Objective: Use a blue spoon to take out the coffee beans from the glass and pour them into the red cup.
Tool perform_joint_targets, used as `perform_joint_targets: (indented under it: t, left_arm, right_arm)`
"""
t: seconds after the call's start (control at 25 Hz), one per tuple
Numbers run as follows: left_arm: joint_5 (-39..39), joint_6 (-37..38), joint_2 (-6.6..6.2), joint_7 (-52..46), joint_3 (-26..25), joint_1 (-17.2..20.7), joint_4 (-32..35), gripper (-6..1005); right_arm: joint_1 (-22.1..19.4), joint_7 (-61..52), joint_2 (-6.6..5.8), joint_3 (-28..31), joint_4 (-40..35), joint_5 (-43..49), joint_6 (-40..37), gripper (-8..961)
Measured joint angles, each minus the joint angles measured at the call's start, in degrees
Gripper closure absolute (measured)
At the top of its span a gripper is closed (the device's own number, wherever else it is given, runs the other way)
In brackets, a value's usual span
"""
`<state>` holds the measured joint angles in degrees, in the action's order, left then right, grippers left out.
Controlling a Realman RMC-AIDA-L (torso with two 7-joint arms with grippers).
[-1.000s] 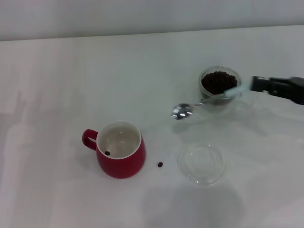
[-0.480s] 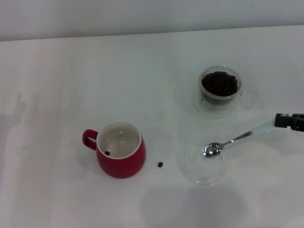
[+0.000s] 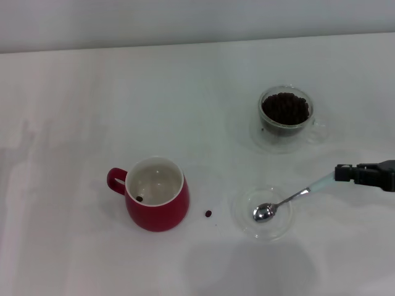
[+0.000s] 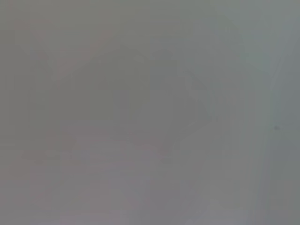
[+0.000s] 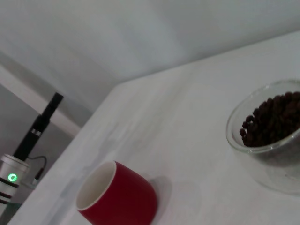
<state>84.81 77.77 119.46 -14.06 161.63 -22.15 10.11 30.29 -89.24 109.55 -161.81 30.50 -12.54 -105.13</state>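
Note:
The red cup (image 3: 157, 196) stands at the front left of the table, white inside, with a single bean at its bottom; it also shows in the right wrist view (image 5: 123, 199). At the back right is the glass (image 3: 285, 117), holding a heap of coffee beans (image 3: 285, 108). The right wrist view shows the glass (image 5: 267, 157) and its coffee beans (image 5: 274, 117) close up. My right gripper (image 3: 340, 173) reaches in from the right edge, shut on the pale handle of the blue spoon (image 3: 290, 198). The spoon's empty silver bowl lies over a flat glass saucer. My left gripper shows at the left of the right wrist view.
The clear saucer (image 3: 279, 228) lies in front of the glass. One loose bean (image 3: 208, 214) rests on the table between the red cup and the saucer. Beyond the table's left side is my own left arm, with a green light and a black gripper.
The spoon has swung from beside the glass toward the front and down to the saucer. The right gripper moved with it.

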Motion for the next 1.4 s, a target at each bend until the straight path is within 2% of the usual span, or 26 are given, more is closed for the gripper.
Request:
perform_joint_targets:
  t: [0.36, 0.84, 1.24, 1.32, 1.4]
  left_arm:
    - [-0.1, 0.0, -0.01, 0.0, 0.0, 0.2, 0.0, 106]
    - [-0.2, 0.0, -0.02, 0.0, 0.0, 0.1, -0.1, 104]
    - [-0.3, 0.0, -0.02, 0.0, 0.2, 0.1, -0.1, 106]
    - [-0.3, 0.0, 0.0, 0.0, 0.3, 0.2, -0.1, 107]
    - [-0.3, 0.0, 0.04, 0.0, 0.3, 0.3, 0.0, 107]
  right_arm:
    - [0.4, 0.0, 1.44, 0.0, -0.1, 1.0, 2.4, 780]
    - [0.2, 0.0, 1.72, 0.0, -0.2, 2.3, 3.8, 778]
    - [-1.2, -0.1, 1.47, 0.3, 0.2, 1.0, 6.0, 776]
    - [-1.7, 0.2, 1.44, 0.4, 0.5, -1.0, 6.2, 597]
    - [-2.4, 1.2, 1.35, 0.3, 0.5, -4.2, 6.6, 571]
